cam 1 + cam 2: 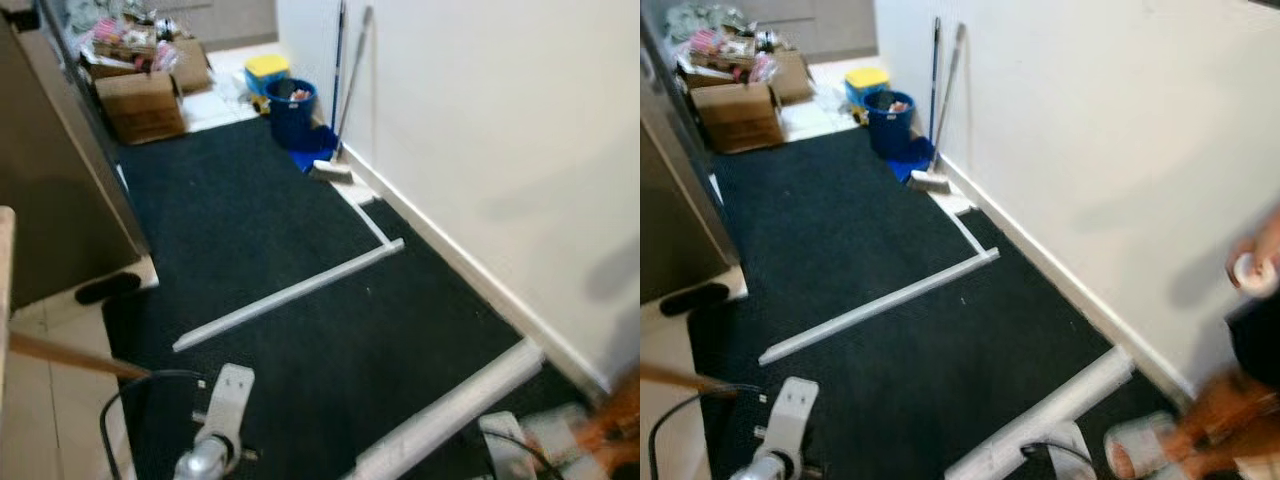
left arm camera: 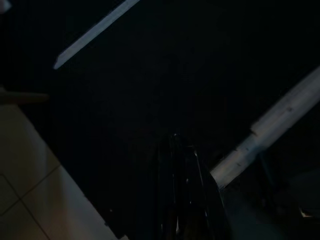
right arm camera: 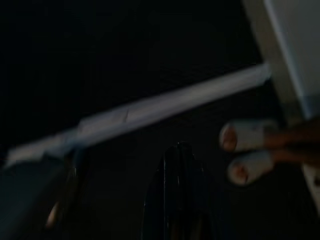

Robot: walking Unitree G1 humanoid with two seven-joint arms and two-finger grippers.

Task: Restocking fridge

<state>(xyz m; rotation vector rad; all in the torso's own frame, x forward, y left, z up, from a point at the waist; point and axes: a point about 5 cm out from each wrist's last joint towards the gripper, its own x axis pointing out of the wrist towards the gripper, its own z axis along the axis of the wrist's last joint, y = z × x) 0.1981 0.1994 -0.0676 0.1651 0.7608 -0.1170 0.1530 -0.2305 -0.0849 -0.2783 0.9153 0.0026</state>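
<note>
Both arms are hanging idle over the black carpet (image 1: 260, 230) in transit; left gripper (image 2: 181, 200) and right gripper (image 3: 177, 200) look clenched, carrying nothing.

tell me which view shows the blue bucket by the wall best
The left eye view shows the round blue plastic bucket best: sharper, beside the white wall, with the mop handles next to it. The right eye view shows the same bucket about as large, slightly lower in the picture. Both wrist views face dark carpet.
</note>
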